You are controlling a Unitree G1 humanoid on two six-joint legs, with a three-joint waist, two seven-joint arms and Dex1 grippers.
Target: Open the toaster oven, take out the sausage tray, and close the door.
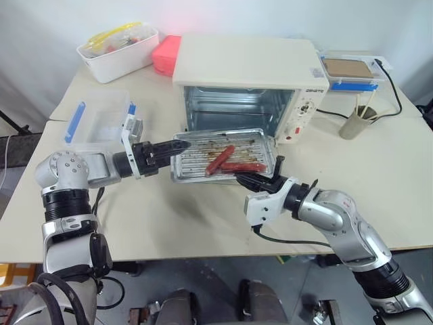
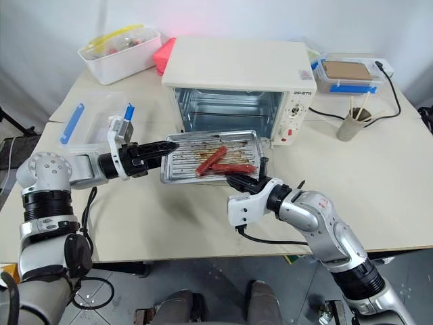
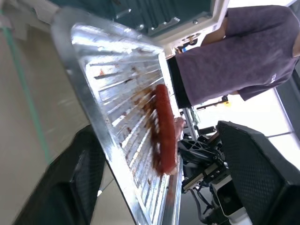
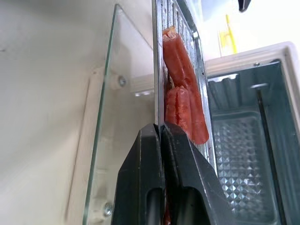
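Note:
The cream-white toaster oven (image 1: 243, 61) stands open at the back of the table. Its glass door (image 4: 101, 122) lies folded down flat. The silvery sausage tray (image 1: 193, 162), ridged and brown-stained with a few red sausages (image 1: 222, 158), is out in front of the oven mouth, above the door. My right gripper (image 1: 247, 179) is shut on the tray's near rim. My left gripper (image 1: 177, 147) is at the tray's left edge, open; its fingers (image 3: 79, 183) stand apart with the tray rim (image 3: 108, 84) between them.
A clear container with blue clips (image 1: 98, 118) lies beyond my left arm. A white bin (image 1: 118, 51) and a pink box (image 1: 167, 53) sit at the back left. At the right are another blue-clipped container (image 1: 348, 71), a cup (image 1: 353, 124) and a black cord (image 1: 396, 101). A person in a purple shirt (image 3: 234, 51) stands by the table.

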